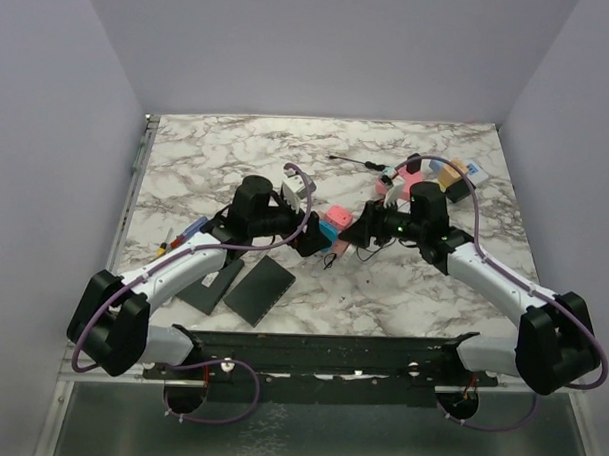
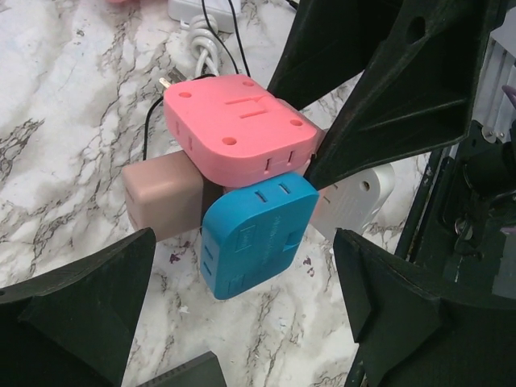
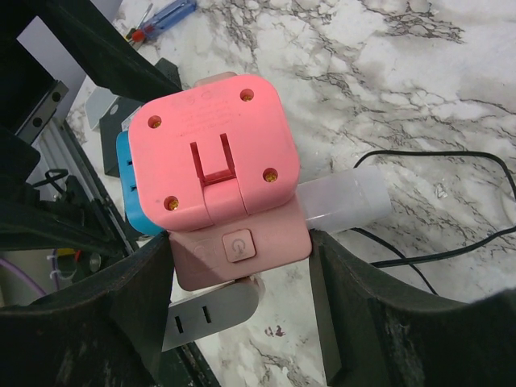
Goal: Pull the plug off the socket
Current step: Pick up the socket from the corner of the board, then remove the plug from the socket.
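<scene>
Robot lab enclosure: marble-pattern tabletop [image 1: 237, 146], plain grey walls [image 1: 321, 48] on three sides, black mounting rail [image 1: 320, 351].

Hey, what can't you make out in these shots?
Right wrist view: blue adapter, mostly behind the pink adapter; white socket, partly behind the right gripper holding the button block.
Top view: how the adapters join, too small to tell.
Left wrist view: cords, cut off at the top edge.

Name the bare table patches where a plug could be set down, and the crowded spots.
Bare: far left marble behind the left arm; near middle between black pads and right arm. Crowded: centre around the adapter stack; far right corner's small boxes.
</scene>
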You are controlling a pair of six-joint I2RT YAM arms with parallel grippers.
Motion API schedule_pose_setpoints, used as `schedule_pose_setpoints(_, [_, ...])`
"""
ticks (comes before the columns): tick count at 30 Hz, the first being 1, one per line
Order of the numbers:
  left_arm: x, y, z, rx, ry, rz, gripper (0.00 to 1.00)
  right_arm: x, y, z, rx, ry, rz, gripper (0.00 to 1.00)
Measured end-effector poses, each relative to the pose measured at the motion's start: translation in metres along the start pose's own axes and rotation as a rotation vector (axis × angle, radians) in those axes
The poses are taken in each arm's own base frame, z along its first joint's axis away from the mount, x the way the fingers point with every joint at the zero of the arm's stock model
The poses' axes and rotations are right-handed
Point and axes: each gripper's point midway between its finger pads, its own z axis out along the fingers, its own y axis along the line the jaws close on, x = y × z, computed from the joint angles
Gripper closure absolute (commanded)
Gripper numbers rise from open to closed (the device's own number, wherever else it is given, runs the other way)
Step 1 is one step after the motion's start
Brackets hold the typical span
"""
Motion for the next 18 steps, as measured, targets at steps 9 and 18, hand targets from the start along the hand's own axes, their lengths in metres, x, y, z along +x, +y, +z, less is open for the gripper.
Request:
schedule_pose_setpoints(9, [0.01,-0.004,0.005,0.013,0.035,-0.001,0.18,-0.005,0.006,0.006,-0.021,0.01,-0.021,0.7])
schedule_pose_setpoints(18, [0.011,-0.004,0.009,-0.003,0.043,0.013,0.43,0.004,0.005,0.012,-0.014,0.044,-0.011,0.71])
